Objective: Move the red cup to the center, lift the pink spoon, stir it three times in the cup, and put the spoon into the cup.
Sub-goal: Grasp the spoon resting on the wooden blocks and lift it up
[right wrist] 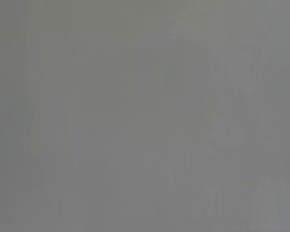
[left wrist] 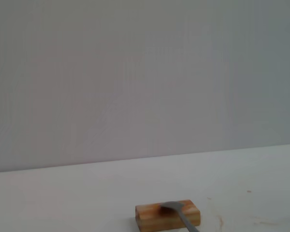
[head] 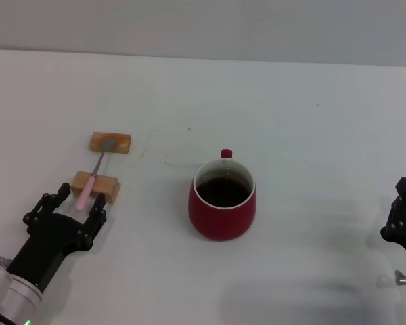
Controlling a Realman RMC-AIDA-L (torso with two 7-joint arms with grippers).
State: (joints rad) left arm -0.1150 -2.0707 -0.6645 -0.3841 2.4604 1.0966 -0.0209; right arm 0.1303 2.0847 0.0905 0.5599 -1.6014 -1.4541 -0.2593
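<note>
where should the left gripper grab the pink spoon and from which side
Probably by the pink handle end, coming from the near side where the left gripper sits with jaws open. The pink spoon bridges two wooden blocks, bowl on the far one, so its handle overhangs the near block, clear of the table.

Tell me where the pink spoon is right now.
In the head view the pink spoon lies on the robot's left, bridging two wooden blocks, with the left gripper open around its handle end.
</note>
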